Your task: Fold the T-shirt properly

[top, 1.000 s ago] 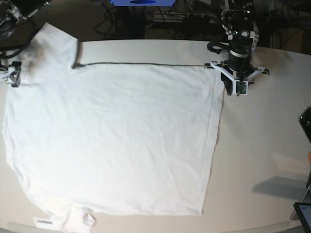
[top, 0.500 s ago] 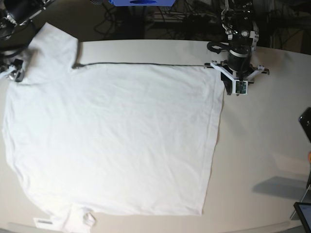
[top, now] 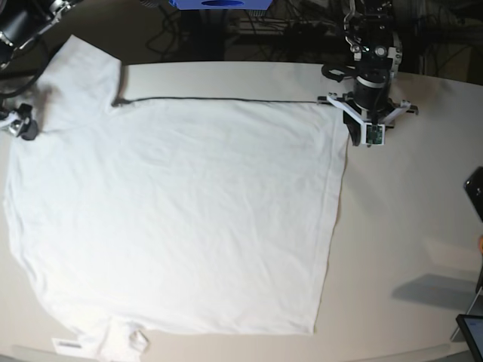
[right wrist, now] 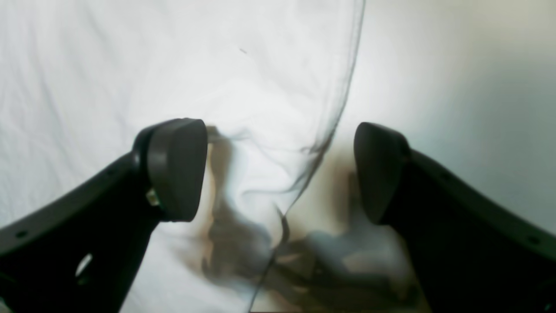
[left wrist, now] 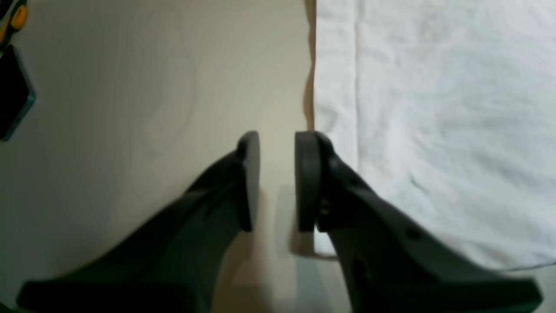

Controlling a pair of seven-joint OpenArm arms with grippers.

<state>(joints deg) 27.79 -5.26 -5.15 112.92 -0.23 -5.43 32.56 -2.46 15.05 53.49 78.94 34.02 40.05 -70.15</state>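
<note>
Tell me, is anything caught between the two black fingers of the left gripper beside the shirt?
No. In the left wrist view the left gripper has only bare table in its gap; the T-shirt hem lies just outside one finger.

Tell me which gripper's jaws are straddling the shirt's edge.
The right gripper: wide open, the T-shirt edge between its jaws. The left gripper sits beside the hem.

An off-white tabletop (top: 407, 226) with a curved far edge fills the base view. Beyond it, at twelve o'clock, lies dark floor strewn with black cables (top: 302, 30) and a blue box (top: 219, 4). Light falls evenly from above.
</note>
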